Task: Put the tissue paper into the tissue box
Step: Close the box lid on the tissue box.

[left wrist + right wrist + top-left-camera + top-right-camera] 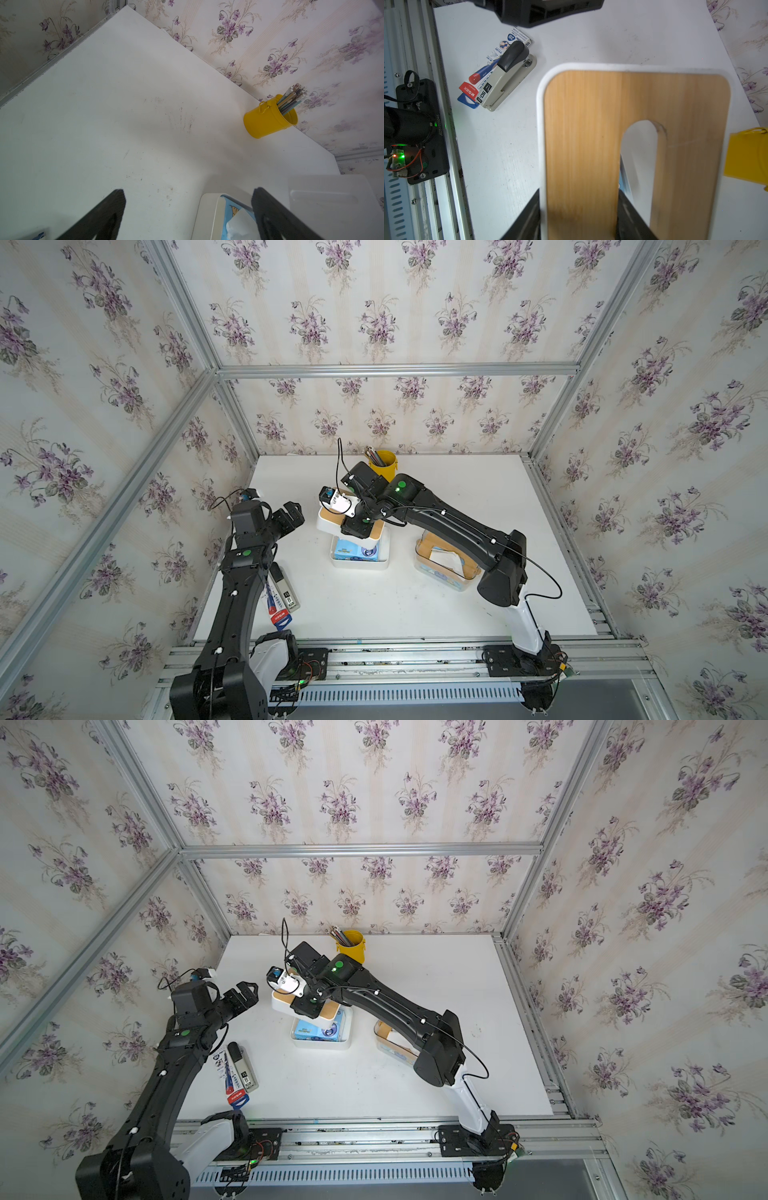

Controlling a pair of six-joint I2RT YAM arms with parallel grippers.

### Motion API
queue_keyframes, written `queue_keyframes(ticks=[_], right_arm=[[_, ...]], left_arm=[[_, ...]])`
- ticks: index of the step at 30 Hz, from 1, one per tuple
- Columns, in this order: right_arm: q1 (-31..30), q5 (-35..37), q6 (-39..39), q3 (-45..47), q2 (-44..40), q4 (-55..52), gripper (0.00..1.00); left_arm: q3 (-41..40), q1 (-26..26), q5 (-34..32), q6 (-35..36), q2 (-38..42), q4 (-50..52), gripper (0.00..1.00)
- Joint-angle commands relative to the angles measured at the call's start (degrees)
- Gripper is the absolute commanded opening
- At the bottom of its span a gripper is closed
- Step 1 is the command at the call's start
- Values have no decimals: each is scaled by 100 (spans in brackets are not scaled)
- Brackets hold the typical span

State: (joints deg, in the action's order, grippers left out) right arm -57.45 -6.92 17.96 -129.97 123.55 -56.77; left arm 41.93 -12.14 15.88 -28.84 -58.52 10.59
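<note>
Right gripper (355,529) is clamped on the lid (329,523), jaws about half closed. In the right wrist view, one finger (529,218) is outside the white rim and the other is at the slot edge of the wood-topped lid (591,124). The lid is held up off the table (457,497), over the far end of the box (388,549) and shifted a bit to the left of it.

The box is open, mid-table. The blue tissue pack (355,552) lies inside it, just below and in front of the right gripper, not touching it. Both top views show this; see the pack (316,1029) in the box (345,1038).

Left gripper (293,516) is wide open and holds nothing. It hangs above the table left of the box, near it but apart. In the left wrist view the left gripper (189,192) has the box rim (205,207) right by one finger, and the tissue pack (229,208) has a white sheet sticking up.

A second box (446,572) with a tissue poking out sits right of the first, partly under the right arm. A yellow cup (384,463) of pencils is at the far edge. A stapler (286,589) and a pen pack (277,612) are near the left arm.
</note>
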Motion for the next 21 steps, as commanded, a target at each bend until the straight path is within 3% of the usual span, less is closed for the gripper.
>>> queue_keyframes(ticks=[1, 21], right_arm=[[-3, 154, -213, -134, 120, -222, 20], [-39, 415, 222, -347, 856, -539, 19]], left_arm=[[8, -22, 147, 98, -45, -216, 99], [25, -113, 299, 160, -166, -212, 99]])
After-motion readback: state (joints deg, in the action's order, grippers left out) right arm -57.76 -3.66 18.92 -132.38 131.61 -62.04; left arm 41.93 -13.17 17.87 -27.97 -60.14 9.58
